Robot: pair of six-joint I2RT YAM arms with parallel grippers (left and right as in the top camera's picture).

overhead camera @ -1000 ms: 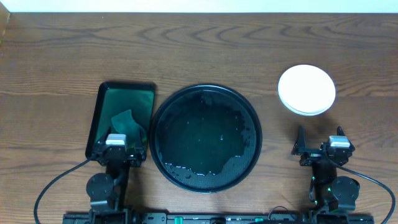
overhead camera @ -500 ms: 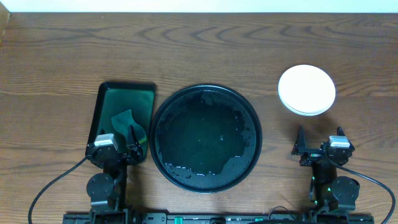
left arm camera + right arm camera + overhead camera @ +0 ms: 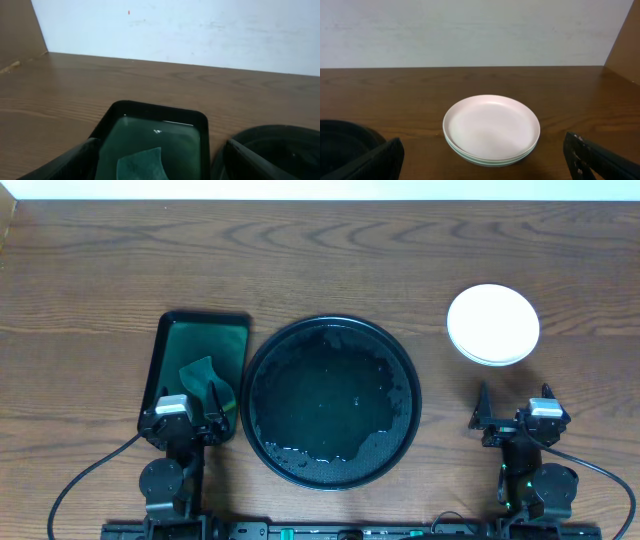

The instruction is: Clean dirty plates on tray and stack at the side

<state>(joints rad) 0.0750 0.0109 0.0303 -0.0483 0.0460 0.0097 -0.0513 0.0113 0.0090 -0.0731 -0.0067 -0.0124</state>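
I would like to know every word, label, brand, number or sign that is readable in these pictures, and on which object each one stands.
None: no readable text shows in any view.
The stacked plates, the round black tray, the rectangular green tray and the cloth in it carry no print.
The small red mark on the wall is only a dot, not a character.

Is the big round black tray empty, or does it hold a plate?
Empty: the tray is wet but holds nothing. The plates sit stacked on the table to its right.
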